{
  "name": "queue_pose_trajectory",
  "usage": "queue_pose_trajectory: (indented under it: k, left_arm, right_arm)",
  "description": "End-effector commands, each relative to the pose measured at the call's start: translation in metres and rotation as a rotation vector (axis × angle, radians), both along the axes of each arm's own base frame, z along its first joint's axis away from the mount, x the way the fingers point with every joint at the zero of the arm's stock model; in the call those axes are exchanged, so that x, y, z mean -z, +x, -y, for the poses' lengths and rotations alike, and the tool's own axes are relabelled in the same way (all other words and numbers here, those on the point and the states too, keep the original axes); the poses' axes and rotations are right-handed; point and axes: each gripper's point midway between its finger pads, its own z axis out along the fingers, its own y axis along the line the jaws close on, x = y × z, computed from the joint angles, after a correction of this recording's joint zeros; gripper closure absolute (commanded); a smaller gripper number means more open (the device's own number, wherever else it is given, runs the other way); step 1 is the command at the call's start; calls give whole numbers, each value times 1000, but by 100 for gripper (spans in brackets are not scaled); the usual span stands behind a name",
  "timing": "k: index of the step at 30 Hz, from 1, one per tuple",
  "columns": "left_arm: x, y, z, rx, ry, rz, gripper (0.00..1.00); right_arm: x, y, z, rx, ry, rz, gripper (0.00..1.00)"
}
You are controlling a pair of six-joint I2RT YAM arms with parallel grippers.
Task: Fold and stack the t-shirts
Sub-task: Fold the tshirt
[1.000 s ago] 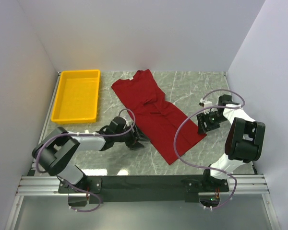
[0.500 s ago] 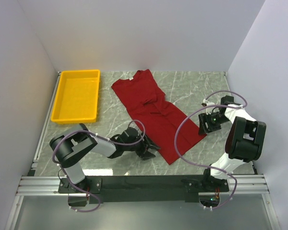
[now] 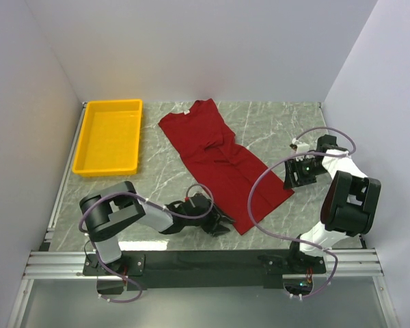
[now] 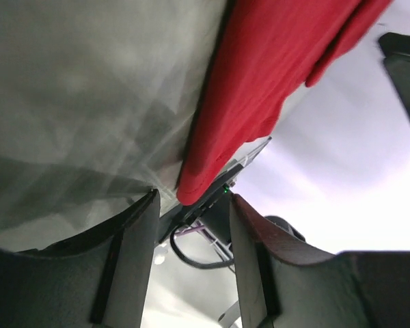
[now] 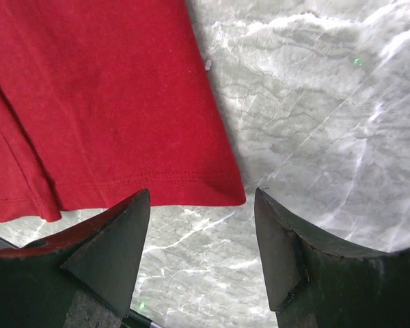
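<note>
The left gripper [image 4: 193, 198] lies low over the table's near edge with its jaws spread apart and nothing clamped between them. In the left wrist view its two dark fingers [image 4: 133, 260] frame the near pointed corner of the plain dark red short-sleeved cloth t-shirt [image 3: 219, 160], which lies just ahead of the tips; whether they touch the cloth cannot be told. The right gripper [image 5: 202, 195] is likewise open and holds nothing. Its fingers [image 5: 109, 253] are poised above the t-shirt's right hem corner, with the stitched hem running across the gap and bare stone under the right finger. The t-shirt lies flat on the grey marbled table [image 3: 273, 123], stretched diagonally. Its collar end, with a small white neck label [image 3: 182, 113], is at the far side near the middle, and its hem end is at the near right, between the two grippers. A crease or overlapped layer crosses its middle. A yellow rectangular plastic tray [image 3: 108, 103] sits at the far left of the table, just beside the collar end but apart from the cloth.
</note>
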Motion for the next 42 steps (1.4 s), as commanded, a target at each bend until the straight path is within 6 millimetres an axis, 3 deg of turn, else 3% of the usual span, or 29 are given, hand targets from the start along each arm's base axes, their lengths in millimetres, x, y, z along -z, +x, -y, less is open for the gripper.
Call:
queue_pose_trajectory:
  k: [1,6,11,15,19,25,29,33,39,42]
  left_arm:
    - [21,0,4,-82,130,-59,49]
    - [42,-25,4,-83,270,-115,51]
    - [54,-36,12,-74,335,-153,56]
    - [63,-31,12,-110,378,-130,69]
    - [70,-31,11,-118,414,-123,75]
    - [70,-35,11,-101,475,-85,73]
    - [63,-40,10,-97,518,-55,64]
    - [61,-42,-5,-128,557,-57,52]
    - [66,-45,-29,-175,596,-87,51]
    - [71,-43,-31,-176,605,-90,52]
  right_arm:
    - [-18,6,0,4,8,80,31]
    - [-29,7,-2,3,37,105,31]
    - [-41,3,-4,-2,37,134,31]
    - [-44,-3,-4,-14,33,142,32]
    - [-48,-8,-3,-25,38,155,32]
    - [-49,-12,3,-29,47,150,32]
    - [-48,-14,4,-32,55,148,32]
    - [-48,-14,4,-31,70,146,32]
    - [-48,-12,3,-23,86,143,32]
    - [-47,-11,3,-21,82,144,32]
